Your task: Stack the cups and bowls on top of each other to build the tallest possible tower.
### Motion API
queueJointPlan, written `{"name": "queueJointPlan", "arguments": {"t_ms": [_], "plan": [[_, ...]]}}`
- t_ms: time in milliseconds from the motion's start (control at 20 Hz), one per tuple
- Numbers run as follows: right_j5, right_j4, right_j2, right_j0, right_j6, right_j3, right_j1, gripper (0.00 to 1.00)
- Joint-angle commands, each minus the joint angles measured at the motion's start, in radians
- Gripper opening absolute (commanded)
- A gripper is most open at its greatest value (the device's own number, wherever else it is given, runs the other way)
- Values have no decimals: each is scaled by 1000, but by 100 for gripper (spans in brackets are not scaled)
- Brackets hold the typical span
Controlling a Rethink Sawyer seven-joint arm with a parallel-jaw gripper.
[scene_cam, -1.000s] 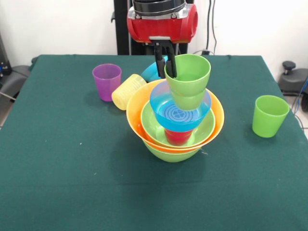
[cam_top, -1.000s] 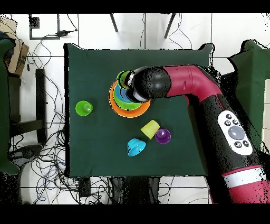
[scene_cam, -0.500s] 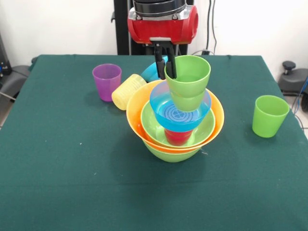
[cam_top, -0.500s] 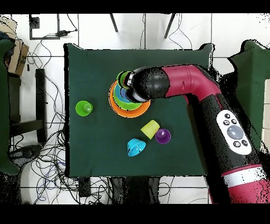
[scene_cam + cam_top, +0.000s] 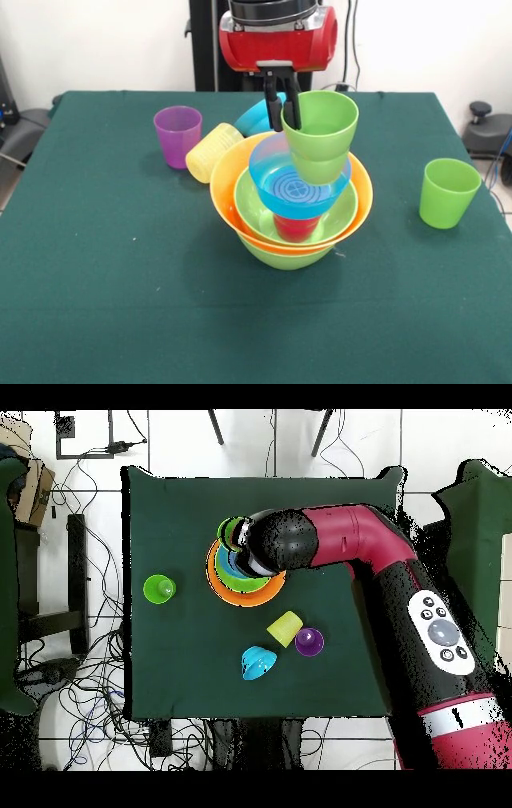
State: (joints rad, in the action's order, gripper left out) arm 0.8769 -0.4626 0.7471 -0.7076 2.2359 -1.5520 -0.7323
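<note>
- We see the tower [image 5: 292, 212] near the middle of the green table [image 5: 120, 304]: a lime green bowl [image 5: 284, 254] at the bottom, the large orange bowl [image 5: 232, 172] nested in it, a second lime green bowl [image 5: 254, 210] inside that, and a red cup [image 5: 296, 227] standing in the centre.
- On the red cup sits a blue bowl [image 5: 292, 188], open side up and a little tilted.
- A light green cup [image 5: 322, 132] hangs upright with its lower part inside the blue bowl; we cannot tell whether its base touches the bowl.
- The gripper [image 5: 285, 108] comes down from the red arm [image 5: 278, 40] and pinches the rim of this green cup on the side facing the purple cup, one dark finger inside the rim and one outside.
- From overhead, the arm [image 5: 340, 539] covers most of the pile; we see only the orange rim [image 5: 230, 596], parts of the inner lime green bowl and the blue bowl, and a bit of green cup [image 5: 233, 532].
- Behind the tower, a second blue bowl [image 5: 256, 118] lies on its side, partly hidden by the gripper.
- Just beside the orange bowl, on the side away from the lone green cup, a ribbed pale yellow cup [image 5: 212, 150] lies on its side, touching it or nearly so.
- A purple cup [image 5: 178, 134] stands upright next to the yellow one.
- Well apart, near the opposite table edge, a second light green cup [image 5: 448, 192] stands upright alone.
</note>
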Motion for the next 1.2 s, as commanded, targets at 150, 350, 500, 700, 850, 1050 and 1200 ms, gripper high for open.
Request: {"name": "queueJointPlan", "arguments": {"t_ms": [150,350,500,700,850,1050,1200], "plan": [[96,-88,16,-3,-347,35,25,0],[113,-87,18,-1,-354,46,18,0],[113,-90,18,-3,-356,44,20,0],[110,-100,14,0,-354,48,20,0],[109,-105,10,4,-351,53,24,0],[119,-108,8,8,-357,66,26,0],[122,-113,5,10,-360,72,24,0]]}}
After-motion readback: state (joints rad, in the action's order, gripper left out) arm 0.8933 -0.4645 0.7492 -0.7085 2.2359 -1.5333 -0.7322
